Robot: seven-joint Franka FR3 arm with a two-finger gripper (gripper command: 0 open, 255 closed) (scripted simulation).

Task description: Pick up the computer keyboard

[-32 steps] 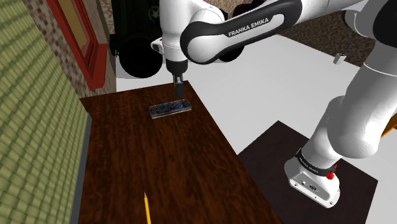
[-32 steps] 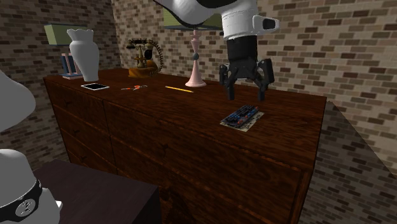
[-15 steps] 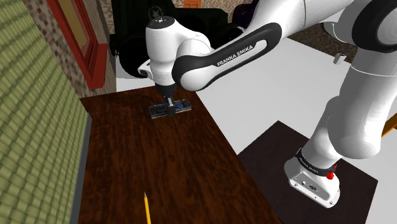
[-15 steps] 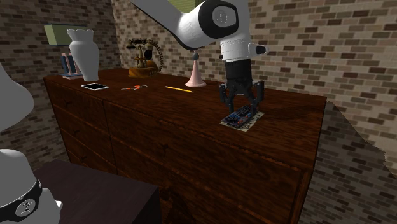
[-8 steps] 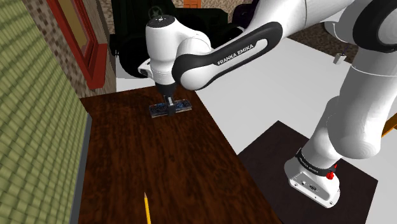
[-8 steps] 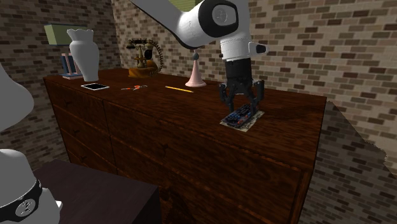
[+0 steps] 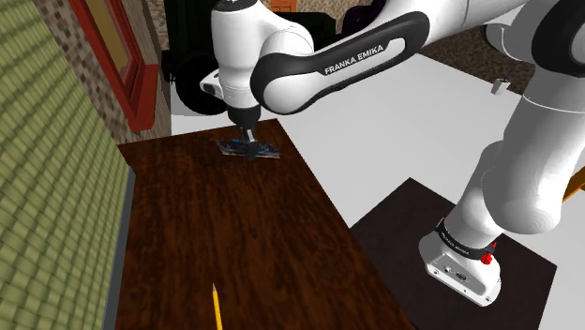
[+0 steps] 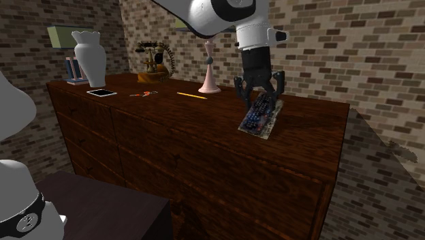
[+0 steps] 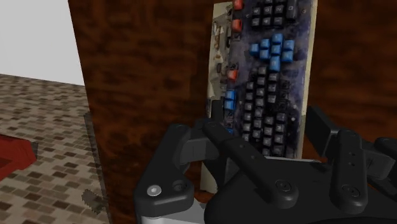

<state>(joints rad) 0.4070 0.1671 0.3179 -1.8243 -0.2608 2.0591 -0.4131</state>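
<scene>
Lift step: gripper (image 8: 259,99) pinching the keyboard (image 8: 258,116) across its short width, over the dresser (image 8: 170,119).

I see the fingers clamped near the middle of the keyboard, which is held moderately tilted near the dresser's end, close to the edge beside the white floor. Its low end sits at or just above the top; I cannot tell if it touches. I judge the grasp made and the lift begun. Next I'd raise straight up, slowly, since an end grip lets the board swing or slip.
</scene>
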